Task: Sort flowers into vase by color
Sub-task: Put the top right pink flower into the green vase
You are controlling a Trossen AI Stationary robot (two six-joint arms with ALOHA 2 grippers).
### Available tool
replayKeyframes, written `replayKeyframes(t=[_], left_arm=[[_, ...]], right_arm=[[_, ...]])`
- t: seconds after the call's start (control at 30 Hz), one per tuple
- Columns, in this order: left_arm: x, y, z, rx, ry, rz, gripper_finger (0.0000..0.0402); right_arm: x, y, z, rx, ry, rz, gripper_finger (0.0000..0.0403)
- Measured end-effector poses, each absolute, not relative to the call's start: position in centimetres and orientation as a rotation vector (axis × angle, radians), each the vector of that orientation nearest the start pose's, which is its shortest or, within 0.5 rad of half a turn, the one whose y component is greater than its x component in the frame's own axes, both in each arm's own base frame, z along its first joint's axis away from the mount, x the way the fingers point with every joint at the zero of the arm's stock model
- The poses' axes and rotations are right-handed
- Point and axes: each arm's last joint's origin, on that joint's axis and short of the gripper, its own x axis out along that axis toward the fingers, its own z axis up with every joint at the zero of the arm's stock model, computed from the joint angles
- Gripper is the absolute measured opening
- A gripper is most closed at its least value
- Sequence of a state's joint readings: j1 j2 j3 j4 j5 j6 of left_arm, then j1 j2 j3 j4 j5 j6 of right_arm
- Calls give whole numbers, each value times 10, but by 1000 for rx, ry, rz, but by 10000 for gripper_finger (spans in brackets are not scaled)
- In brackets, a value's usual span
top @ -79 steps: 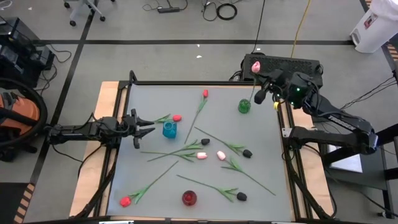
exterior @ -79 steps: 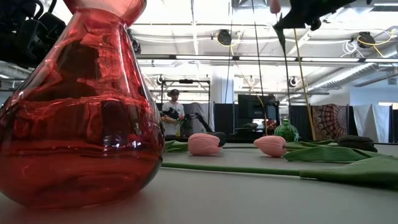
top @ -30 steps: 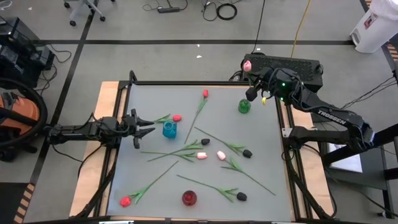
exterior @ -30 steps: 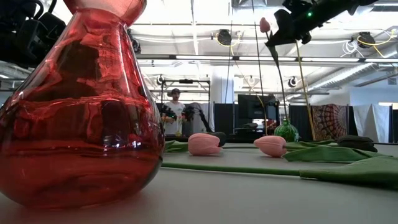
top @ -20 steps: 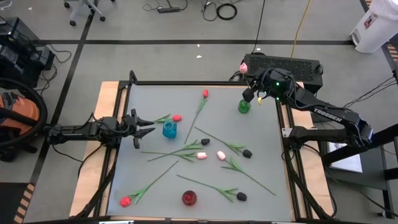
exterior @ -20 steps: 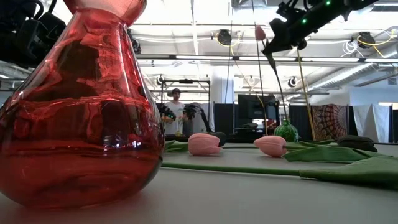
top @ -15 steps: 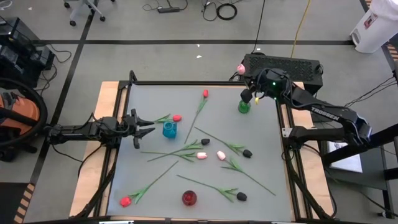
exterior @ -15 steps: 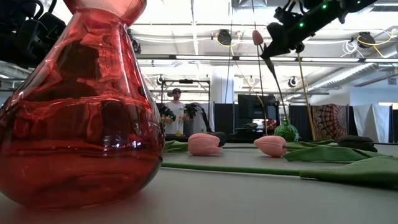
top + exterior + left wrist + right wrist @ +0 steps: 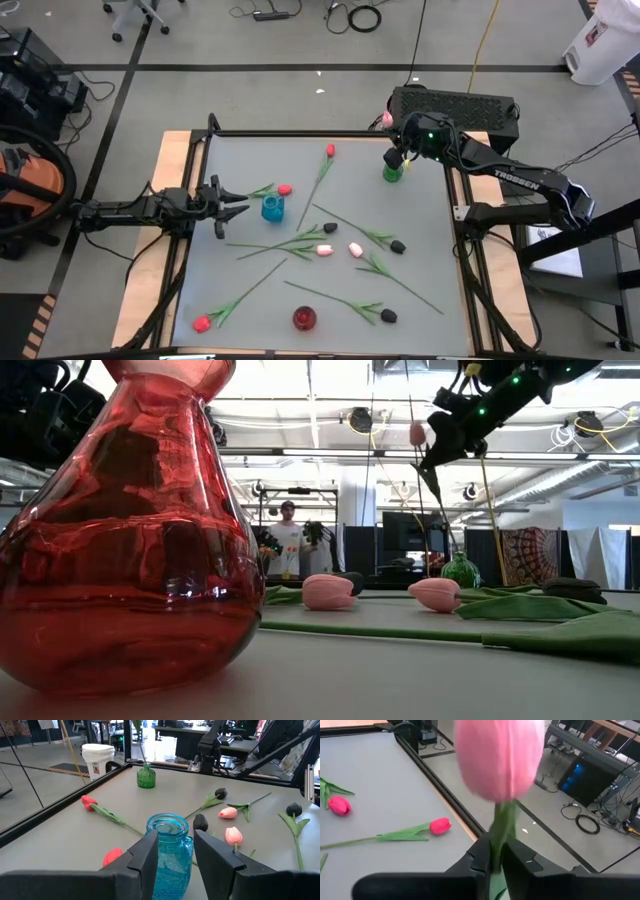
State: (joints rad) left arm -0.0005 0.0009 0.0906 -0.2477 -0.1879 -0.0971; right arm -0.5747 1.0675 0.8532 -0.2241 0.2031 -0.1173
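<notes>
Grey table point(image 9: 300, 200), wood-edged; lab floor with cables around. Right gripper point(image 9: 398, 157): above green vase point(image 9: 392, 172), jaws pinching pink tulip point(image 9: 499, 760) by its stem. Left gripper point(image 9: 232, 203): jaws spread, beside blue vase point(image 9: 272, 208). Other tulips scattered on table.

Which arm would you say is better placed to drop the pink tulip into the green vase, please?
Right. Its tool is shut on the pink tulip, right above the green vase. The left tool waits open by the blue vase.
</notes>
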Motion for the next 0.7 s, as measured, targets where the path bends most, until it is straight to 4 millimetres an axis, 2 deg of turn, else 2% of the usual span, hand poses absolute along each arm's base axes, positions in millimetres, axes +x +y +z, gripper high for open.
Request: replayKeyframes(t=[0.17, 0.43, 0.7], left_arm=[[90, 5, 170, -82, 148, 195, 132], [90, 5, 170, -82, 148, 194, 132], [90, 5, 170, -81, 148, 194, 132]], right_arm=[[192, -130, 301, -20, 480, -708, 74], [192, -128, 302, -19, 472, -681, 158], [183, -122, 309, -20, 451, -687, 218]])
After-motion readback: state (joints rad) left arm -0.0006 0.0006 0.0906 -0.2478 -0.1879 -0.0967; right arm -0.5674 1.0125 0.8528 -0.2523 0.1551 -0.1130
